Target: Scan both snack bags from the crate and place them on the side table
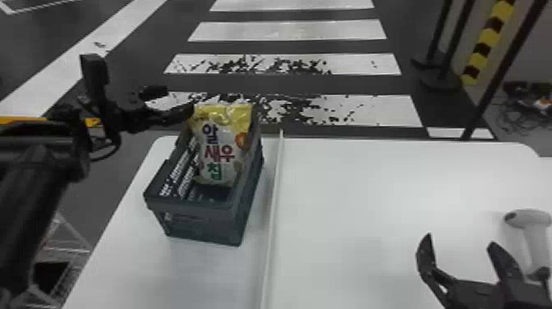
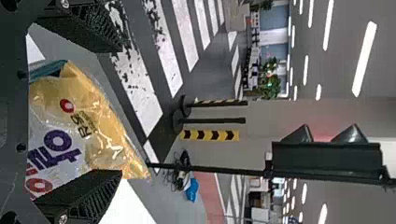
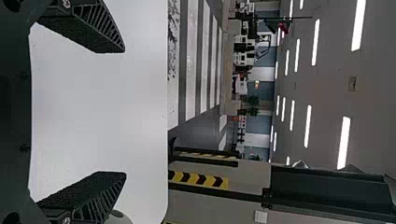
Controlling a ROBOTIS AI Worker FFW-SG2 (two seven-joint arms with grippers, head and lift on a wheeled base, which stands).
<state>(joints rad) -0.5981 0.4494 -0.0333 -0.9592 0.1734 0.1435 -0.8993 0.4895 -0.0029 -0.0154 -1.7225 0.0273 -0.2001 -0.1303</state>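
Your crate (image 1: 193, 206) holds a snack bag (image 1: 221, 150); lifting, scanning and placing it look left to do.

Nearest you, toward the right edge of the table (image 1: 349, 197), your right gripper (image 1: 459, 240) has its fingers spread with nothing between them, near the white scanner (image 1: 527, 221). Farther off, the crate sits by the table's far left corner, the bag upright at its far end, its yellow top above the rim. Past that rim, your left gripper (image 2: 122, 109) reaches in from the left, fingers parted about the bag's upper part, not pinching. You can't tell whether the second bag is done.
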